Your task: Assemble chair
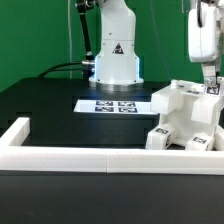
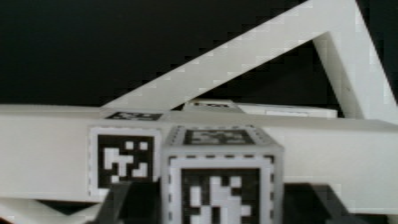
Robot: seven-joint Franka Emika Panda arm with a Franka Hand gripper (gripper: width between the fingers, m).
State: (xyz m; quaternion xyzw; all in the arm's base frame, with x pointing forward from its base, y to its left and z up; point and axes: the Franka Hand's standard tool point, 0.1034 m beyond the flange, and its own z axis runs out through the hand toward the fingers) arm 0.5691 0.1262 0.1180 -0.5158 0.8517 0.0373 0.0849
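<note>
Over at the exterior view's right, the hand [image 1: 211, 88] hangs down from the top of the frame onto the chair [image 1: 180, 105], a cluster of blocky white parts sitting on the black table [image 1: 45, 105] just behind the long white border rail [image 1: 100, 157]. The cluster steps up from low tagged blocks near the rail to a taller panel piece at the back, and black-and-white square tags show on several faces. The hand meets the top right part of that cluster, its fingers partly closed on either side of a white piece there. The wrist view backs this up: a tagged white block [image 2: 221, 170] stands between the two dark fingertips [image 2: 107, 205] at the frame's lower corners, filling most of the gap, though the actual contact points lie out of sight. Behind that block run a white bar and a slanted white brace against the dark background. Further back on the table, toward the middle of the exterior view, the marker board [image 1: 112, 104] lies flat in front of the arm's white base [image 1: 116, 55], its right end reaching the chair parts in that view.
</note>
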